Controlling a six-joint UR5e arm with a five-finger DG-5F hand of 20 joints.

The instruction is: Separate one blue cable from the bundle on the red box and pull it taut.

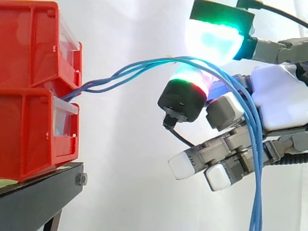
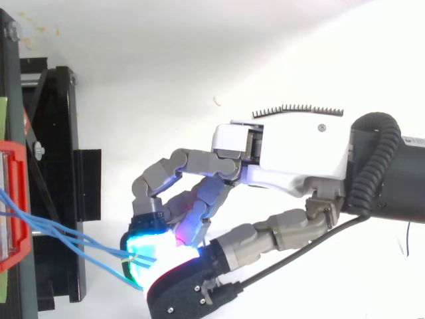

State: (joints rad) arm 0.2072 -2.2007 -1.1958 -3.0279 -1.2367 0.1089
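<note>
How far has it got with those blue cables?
Done: the hand has reached the cables coming from the red bins. In hand: several strands run together between its glowing fingertips, so none looks singled out yet. Left: separating one and pulling it taut; for now they curve slack.

The setting looks like a robotics lab or test cell. A plain white curtain (image 1: 130, 159) closes off the background, and stacked red bins (image 1: 29, 91) sit on a black metal stand (image 1: 38, 199) with bolted brackets. A robot hand (image 2: 299, 156) with glowing pads pinches blue cables (image 1: 126, 70) running out from the bins.
</note>
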